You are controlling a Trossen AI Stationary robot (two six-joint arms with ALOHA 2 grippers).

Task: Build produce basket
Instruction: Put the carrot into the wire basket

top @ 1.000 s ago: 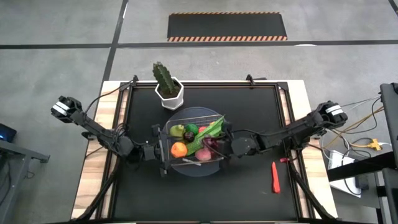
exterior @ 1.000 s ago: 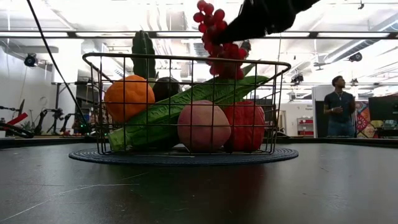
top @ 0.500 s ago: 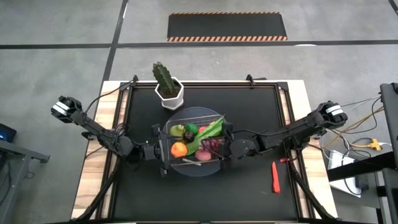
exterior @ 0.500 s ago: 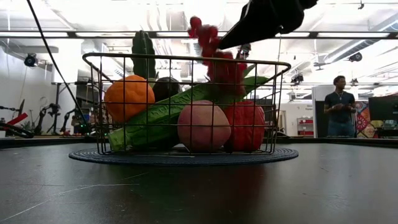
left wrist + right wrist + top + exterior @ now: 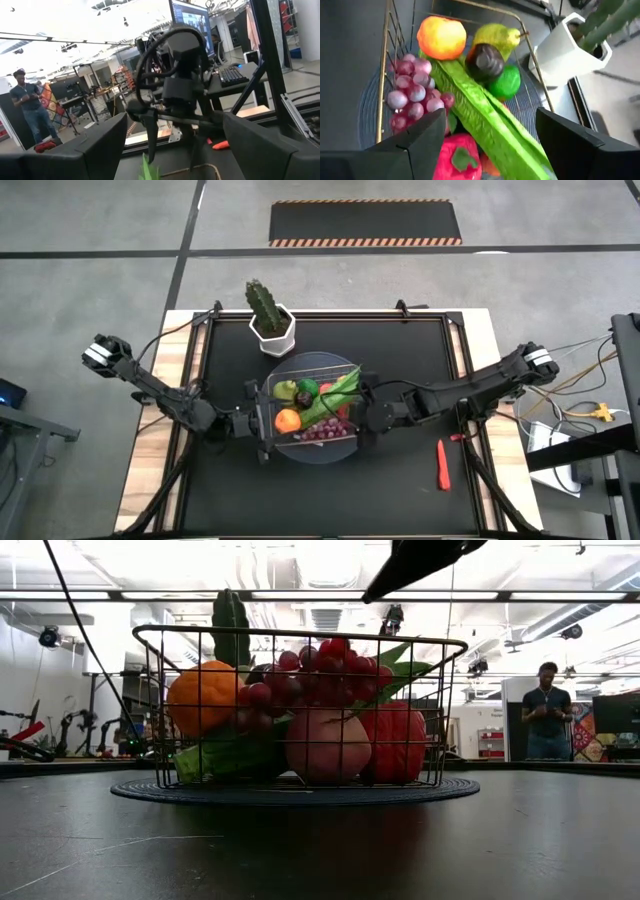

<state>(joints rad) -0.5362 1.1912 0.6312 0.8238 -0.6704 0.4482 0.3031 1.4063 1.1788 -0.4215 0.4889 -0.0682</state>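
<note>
The silver wire basket (image 5: 345, 370) stands on a round grey base in the table's middle. It holds an orange (image 5: 441, 37), a green pear-like fruit (image 5: 497, 36), a lime (image 5: 505, 82), a red pepper (image 5: 457, 157), a long green bean bunch (image 5: 485, 120) and purple grapes (image 5: 412, 97). The grapes (image 5: 300, 690) rest on the bean bunch, against the basket's near wall. My right gripper (image 5: 489, 120) is open above the basket's right side. My left gripper (image 5: 256, 420) is open at the basket's left rim, raised above it. A red chili (image 5: 442, 463) lies on the mat at the right.
A green cactus in a white hexagonal pot (image 5: 272, 325) stands just beyond the basket's far left corner. A person (image 5: 545, 710) stands in the room behind the table. Black mat stretches to the basket's near side and right, around the chili.
My right gripper has opened and let go of the grapes. They fell from above the rim into the basket and now lie on the bean bunch at the near wall. The gripper has risen and tipped further down.
</note>
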